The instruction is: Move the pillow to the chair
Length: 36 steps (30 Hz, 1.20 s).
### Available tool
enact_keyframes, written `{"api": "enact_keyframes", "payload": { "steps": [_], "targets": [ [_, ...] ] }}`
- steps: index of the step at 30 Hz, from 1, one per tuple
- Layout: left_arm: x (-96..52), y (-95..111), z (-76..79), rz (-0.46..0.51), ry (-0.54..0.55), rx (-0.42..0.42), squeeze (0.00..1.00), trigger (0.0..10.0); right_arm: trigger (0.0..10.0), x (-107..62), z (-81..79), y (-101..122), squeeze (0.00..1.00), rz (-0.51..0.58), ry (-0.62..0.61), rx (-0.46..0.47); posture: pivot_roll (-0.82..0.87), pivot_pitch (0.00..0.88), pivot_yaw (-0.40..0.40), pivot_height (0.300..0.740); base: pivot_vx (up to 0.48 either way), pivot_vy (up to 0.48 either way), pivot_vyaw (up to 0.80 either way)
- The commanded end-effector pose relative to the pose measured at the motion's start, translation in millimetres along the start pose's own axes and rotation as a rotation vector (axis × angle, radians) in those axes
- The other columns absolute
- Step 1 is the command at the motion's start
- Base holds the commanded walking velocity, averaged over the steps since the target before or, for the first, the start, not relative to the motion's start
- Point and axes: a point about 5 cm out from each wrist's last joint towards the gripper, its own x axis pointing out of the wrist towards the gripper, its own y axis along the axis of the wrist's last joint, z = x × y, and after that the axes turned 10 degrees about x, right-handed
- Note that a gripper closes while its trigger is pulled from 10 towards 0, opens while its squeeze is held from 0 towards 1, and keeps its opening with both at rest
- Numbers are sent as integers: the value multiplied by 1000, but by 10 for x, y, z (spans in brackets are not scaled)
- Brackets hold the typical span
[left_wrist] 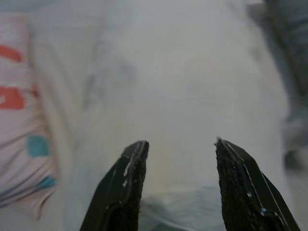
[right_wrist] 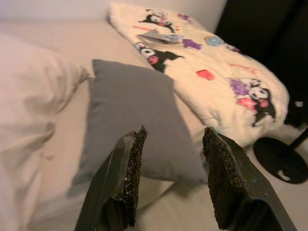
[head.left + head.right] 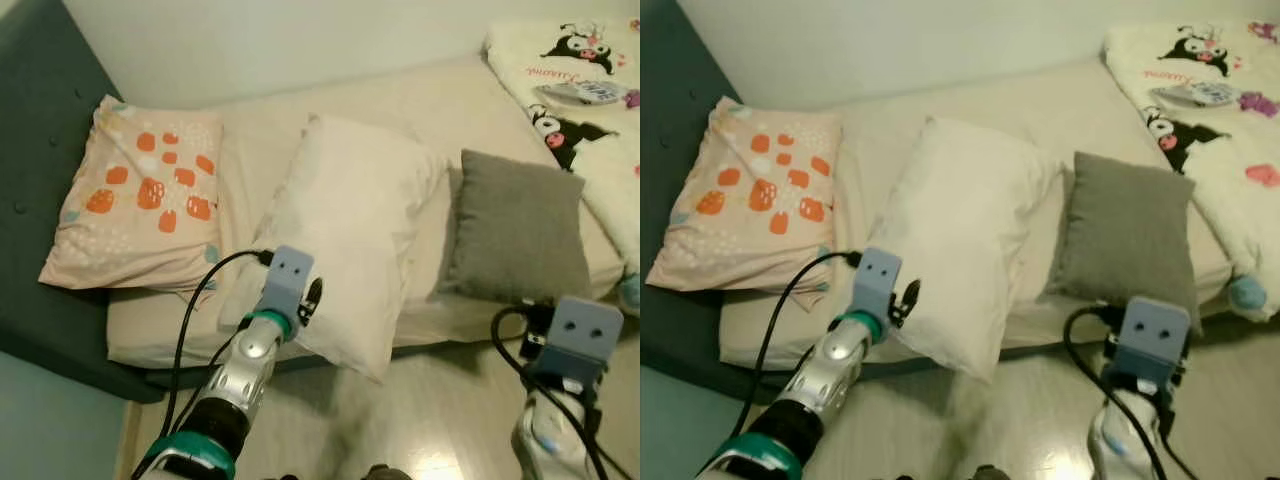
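The white pillow (image 3: 345, 235) lies in the middle of the frame on the bed (image 3: 440, 95), its long axis running from upper right down to lower left, with its lower corner hanging over the mattress edge toward the floor. The left gripper (image 1: 180, 144) sits at the lower centre-left of the head view, right at that overhanging end; in the left wrist view its black fingers (image 1: 127, 178) are spread apart with pillow fabric straight ahead between them, holding nothing. The right gripper (image 2: 171, 132), at the lower right of the frame, is also spread and empty, and it faces the grey cushion (image 3: 515, 225) rather than the pillow, so the left arm looks the nearer one for the grasp. At upper right a cartoon-print blanket (image 3: 590, 90) carries some pink cursive writing, too small to read; an orange-dotted pillow (image 3: 140, 195) lies at upper left
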Motion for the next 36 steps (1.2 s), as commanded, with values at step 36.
{"api": "enact_keyframes", "payload": {
  "steps": [36],
  "targets": [
    [-64,-177,-292,-37,94,-23,0,10000,10000,217,-447,-470,0,-129,141,7,-38,0,91,740,0,0,0]
  ]
}}
